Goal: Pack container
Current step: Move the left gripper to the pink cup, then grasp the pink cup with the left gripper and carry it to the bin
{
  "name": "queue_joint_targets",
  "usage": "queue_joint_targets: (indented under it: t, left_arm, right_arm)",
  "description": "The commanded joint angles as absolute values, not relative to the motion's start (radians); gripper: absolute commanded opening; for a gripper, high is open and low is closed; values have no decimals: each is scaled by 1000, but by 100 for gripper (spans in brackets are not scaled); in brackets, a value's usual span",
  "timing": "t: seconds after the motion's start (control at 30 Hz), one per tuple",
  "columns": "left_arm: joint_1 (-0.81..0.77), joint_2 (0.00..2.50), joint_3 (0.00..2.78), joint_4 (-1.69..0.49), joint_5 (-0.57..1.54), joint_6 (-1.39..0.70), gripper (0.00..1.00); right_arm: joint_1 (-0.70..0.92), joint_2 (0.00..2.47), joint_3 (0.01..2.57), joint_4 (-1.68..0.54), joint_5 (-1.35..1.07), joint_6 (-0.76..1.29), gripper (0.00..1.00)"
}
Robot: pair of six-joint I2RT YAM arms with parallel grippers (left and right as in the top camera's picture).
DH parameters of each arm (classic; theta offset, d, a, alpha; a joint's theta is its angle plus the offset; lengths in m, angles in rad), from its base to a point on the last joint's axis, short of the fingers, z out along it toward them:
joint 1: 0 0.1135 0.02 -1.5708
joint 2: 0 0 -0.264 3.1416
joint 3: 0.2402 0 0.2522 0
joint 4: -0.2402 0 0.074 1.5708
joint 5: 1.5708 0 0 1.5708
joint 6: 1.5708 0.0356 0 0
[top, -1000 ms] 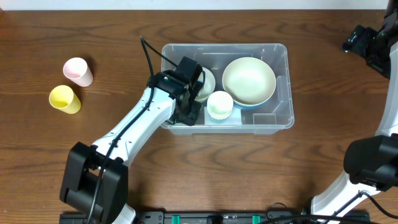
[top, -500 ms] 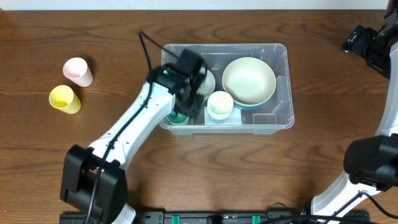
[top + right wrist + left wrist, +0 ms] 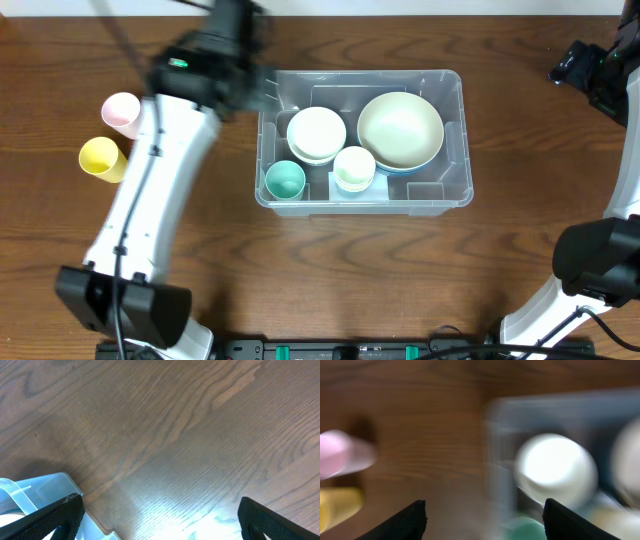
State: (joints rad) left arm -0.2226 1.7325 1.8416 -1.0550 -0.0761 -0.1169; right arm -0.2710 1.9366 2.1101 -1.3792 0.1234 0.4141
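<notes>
The clear container (image 3: 362, 74) sits mid-table. Inside it are a white bowl (image 3: 316, 134), a large cream bowl (image 3: 400, 130), a pale cup (image 3: 353, 167) and a teal cup (image 3: 285, 180) in the front left corner. My left gripper (image 3: 245, 85) is raised and motion-blurred over the container's back left corner. The blurred left wrist view shows that gripper (image 3: 485, 515) open and empty, above the container's left wall (image 3: 495, 460) and the teal cup (image 3: 527, 529). My right gripper (image 3: 160, 520) is open over bare wood, beside a container corner (image 3: 30, 492).
A pink cup (image 3: 124, 114) and a yellow cup (image 3: 103, 158) stand on the table left of the container. Both also show blurred in the left wrist view, the pink cup (image 3: 340, 455) above the yellow cup (image 3: 337, 507). The right arm (image 3: 590, 70) is parked at the far right edge.
My left gripper opened and let go of the teal cup in the container's front left corner, then rose and swung out toward the back left. The right arm stayed still.
</notes>
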Motion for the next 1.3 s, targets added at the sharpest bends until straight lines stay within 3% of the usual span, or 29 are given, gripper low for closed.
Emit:
queue_joint_targets:
  t: [0.0,0.27,0.57,0.83,0.97,1.1,1.27]
  left_arm:
    - [-22,1762,1851,-1010,-124,-199,80]
    - [242,1930,1851,-876,-78,-196,88]
    - [267,2160,1851,-791,-67,-193,88]
    - [267,2214,1851,-756,-52,-181,86]
    - [267,2215,1851,-758,-34,-181,64]
    - [266,2214,1851,-777,11,-182,33]
    - [257,2210,1851,-821,12,-201,19]
  right_arm:
    - [-275,1942,2111,-1380,126,430,99]
    - [-275,1942,2111,-1380,126,430,99]
    - [-275,1942,2111,-1380,126,430,99]
    - [-275,1942,2111,-1380,126,430,99]
    - [-275,1942,2111,-1380,126,430,99]
    - [-275,1942,2111,-1381,126,430,99]
    - [-275,1942,2111,-1380,126,430,99]
